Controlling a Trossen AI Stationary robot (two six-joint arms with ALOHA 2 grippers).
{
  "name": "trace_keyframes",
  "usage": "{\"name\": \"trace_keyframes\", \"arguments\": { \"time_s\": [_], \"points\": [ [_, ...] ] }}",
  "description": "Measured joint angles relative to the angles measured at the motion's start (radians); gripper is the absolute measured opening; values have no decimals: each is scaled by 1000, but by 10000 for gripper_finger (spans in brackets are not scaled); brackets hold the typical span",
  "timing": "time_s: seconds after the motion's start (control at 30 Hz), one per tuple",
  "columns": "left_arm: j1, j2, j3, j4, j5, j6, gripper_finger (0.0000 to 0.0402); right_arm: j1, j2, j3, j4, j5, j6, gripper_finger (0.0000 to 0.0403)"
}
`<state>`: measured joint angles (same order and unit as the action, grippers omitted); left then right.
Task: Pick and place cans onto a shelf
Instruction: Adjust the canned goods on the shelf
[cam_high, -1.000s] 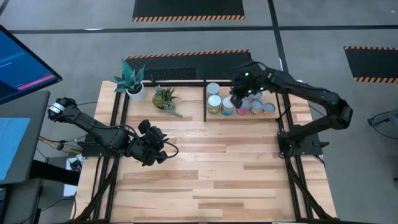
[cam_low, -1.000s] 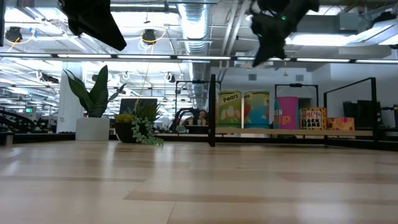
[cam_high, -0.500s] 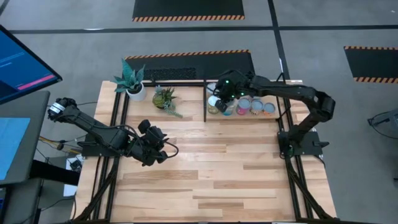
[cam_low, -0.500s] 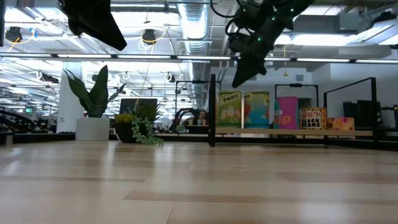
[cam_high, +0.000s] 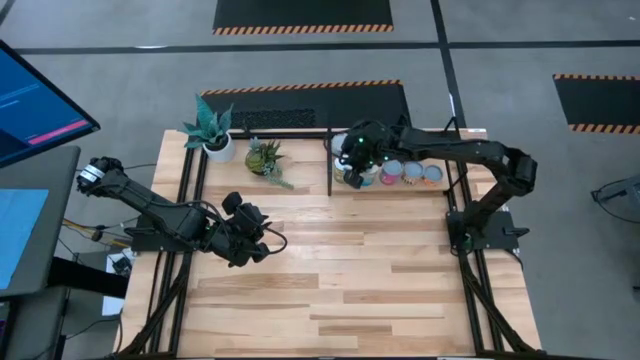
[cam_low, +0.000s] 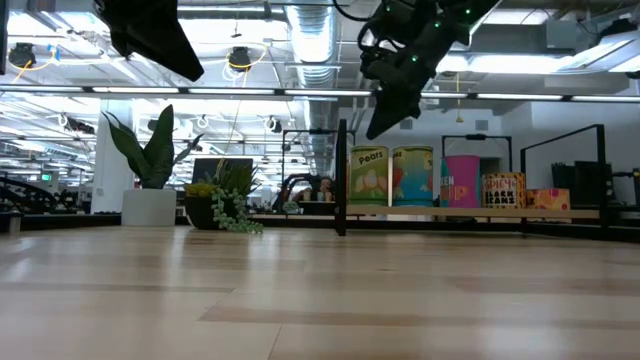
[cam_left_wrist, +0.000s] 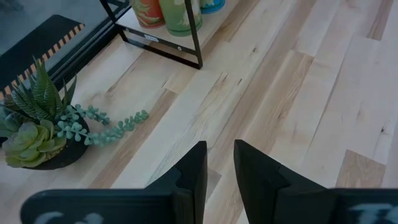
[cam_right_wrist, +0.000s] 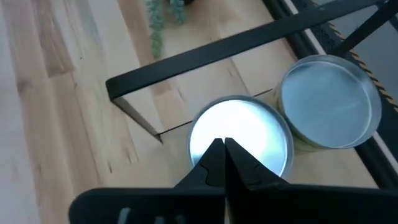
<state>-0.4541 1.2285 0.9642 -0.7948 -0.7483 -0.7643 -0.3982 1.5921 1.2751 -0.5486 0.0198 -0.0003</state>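
Above the shelf's left end, the right hand, fingers closed and empty, is hanging directly over an upright can; the left hand, slightly parted, is waiting far nearer over the tabletop.

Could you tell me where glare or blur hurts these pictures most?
Right wrist view: glare whitens the top of the can under the right gripper, while the can behind stays evenly grey. Low view: bright ceiling lights leave both arms as dark silhouettes, yet the labels on the shelf stay readable. Left wrist view: the left gripper looks soft up close; the table is sharp.
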Motion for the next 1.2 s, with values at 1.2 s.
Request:
{"name": "trace_keyframes", "arguments": {
  "time_s": [1.2],
  "points": [
    [0, 0, 0, 1, 10, -8, 70, 11, 77, 4, 29, -55, -213, 9]
  ]
}}
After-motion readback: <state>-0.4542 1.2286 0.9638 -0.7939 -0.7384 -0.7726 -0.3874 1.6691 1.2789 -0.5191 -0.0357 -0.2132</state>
